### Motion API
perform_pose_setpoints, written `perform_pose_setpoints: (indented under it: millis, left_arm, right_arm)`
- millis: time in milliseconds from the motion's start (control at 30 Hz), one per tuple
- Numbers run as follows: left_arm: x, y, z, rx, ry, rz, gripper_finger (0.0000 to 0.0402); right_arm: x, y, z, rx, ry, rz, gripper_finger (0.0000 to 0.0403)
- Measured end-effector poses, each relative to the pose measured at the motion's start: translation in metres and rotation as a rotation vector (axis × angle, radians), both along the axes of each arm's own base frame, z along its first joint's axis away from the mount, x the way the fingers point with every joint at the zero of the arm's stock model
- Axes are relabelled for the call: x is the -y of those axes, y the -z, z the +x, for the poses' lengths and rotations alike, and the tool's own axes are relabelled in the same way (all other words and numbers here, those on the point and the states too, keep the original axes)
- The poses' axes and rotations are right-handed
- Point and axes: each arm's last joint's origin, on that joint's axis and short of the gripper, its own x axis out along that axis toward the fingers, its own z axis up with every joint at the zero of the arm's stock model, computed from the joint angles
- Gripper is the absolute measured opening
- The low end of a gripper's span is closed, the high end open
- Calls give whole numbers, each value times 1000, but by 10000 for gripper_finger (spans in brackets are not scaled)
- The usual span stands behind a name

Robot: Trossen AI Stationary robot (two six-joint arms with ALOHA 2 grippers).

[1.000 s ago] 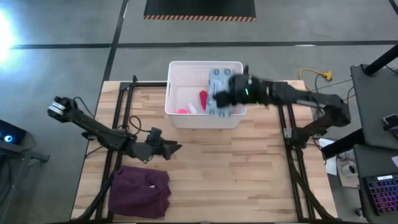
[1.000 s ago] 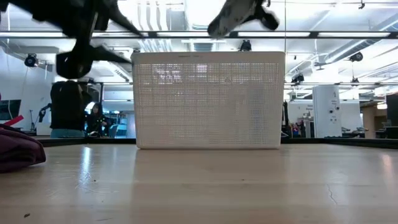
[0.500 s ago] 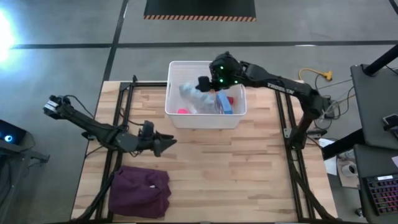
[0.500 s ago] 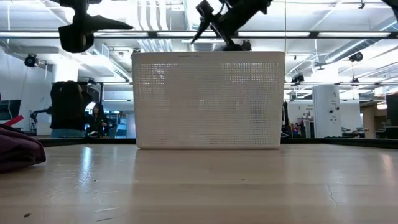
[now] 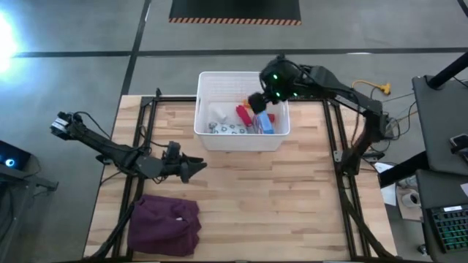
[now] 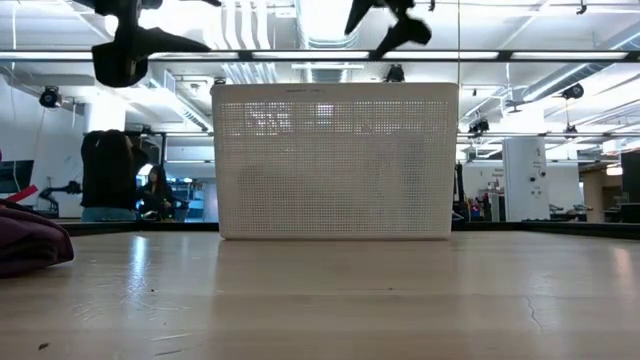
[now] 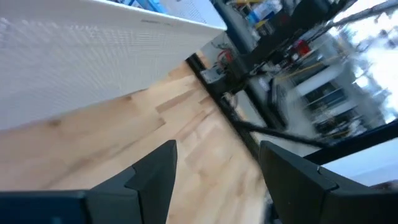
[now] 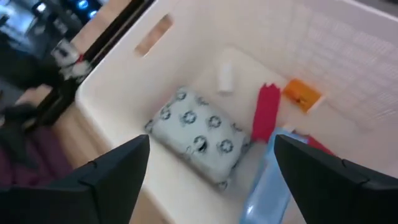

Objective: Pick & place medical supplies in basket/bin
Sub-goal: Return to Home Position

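The white slotted basket (image 5: 241,111) stands at the table's far side, its near wall filling the low view (image 6: 335,160). Inside it lie the grey-green patterned packet (image 8: 199,134), flat on the floor by the near wall (image 5: 227,127), a red tube (image 8: 266,112), the blue box (image 8: 267,186), an orange piece (image 8: 301,94) and a small white piece (image 8: 225,76). My right gripper (image 5: 257,101) hovers open over the basket's right half (image 8: 208,186), above the rim (image 6: 388,20). My left gripper (image 5: 191,168) hangs open and empty (image 7: 217,180) above the table, in front of the basket.
A maroon cloth (image 5: 164,225) lies bunched at the table's near left corner, also in the low view (image 6: 30,235). Bare wood (image 5: 292,197) stretches in front of the basket and to the right. Black frame rails (image 5: 146,131) run along both table sides.
My right gripper carried the patterned packet from above the basket's right end leftward and down into the basket, let it go, then drew back to the right and up. The packet now lies on the basket floor. My left gripper rose a little and then kept still.
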Motion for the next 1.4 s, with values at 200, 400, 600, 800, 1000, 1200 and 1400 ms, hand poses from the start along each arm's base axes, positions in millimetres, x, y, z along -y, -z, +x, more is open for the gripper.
perform_pose_setpoints:
  millis: [200, 400, 600, 800, 1000, 1200, 1400]
  left_arm:
    - [1, -2, 1, 20, 32, -25, 212]
    - [-6, -13, 3, 71, 166, 66, 212]
    - [-35, -30, -9, 138, 205, 217, 212]
    - [-50, -44, -39, 182, 175, 306, 212]
    - [-49, -44, -57, 288, 246, 410, 212]
    - [-49, -20, -67, 395, 299, 472, 212]
    - [-49, 15, -78, 583, 312, 539, 212]
  right_arm:
    - [-56, -1, -18, -28, -123, -87, 327]
    - [-110, 20, -55, -21, -169, -117, 327]
    - [-142, 42, -96, 160, -146, -154, 327]
    - [-143, 55, -128, 228, -34, -15, 327]
    - [-156, 54, -128, 453, -358, -102, 327]
    - [-163, 90, -129, 756, -602, -113, 327]
    - [-159, 127, -146, 895, -624, -143, 327]
